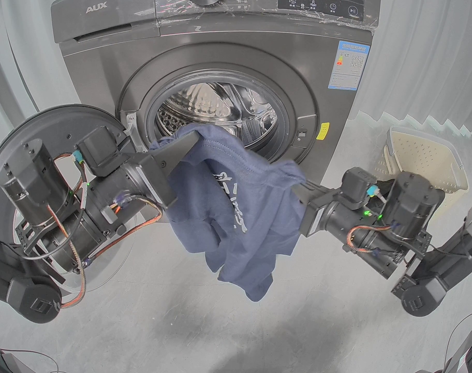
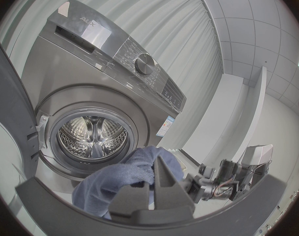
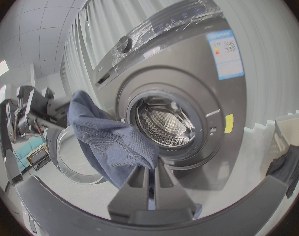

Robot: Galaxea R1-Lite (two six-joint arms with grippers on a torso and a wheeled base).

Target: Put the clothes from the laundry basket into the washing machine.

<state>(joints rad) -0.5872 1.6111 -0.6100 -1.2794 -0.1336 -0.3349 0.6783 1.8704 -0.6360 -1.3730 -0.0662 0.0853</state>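
Grey round door (image 1: 49, 123) of washing machine (image 1: 220, 53) swung open at far left. Beside it, left gripper (image 1: 192, 140) clamped shut on one upper edge of navy T-shirt (image 1: 236, 218). Hangs in the air in front of the open drum (image 1: 215, 107), stretched between both grippers, lower part drooping toward the floor (image 1: 194, 327), still outside the machine. Right gripper (image 1: 297, 188) pinched closed on the opposite edge. Far right, cream laundry basket (image 1: 432, 161) on the floor, dark garment (image 3: 287, 164) draped at its rim.
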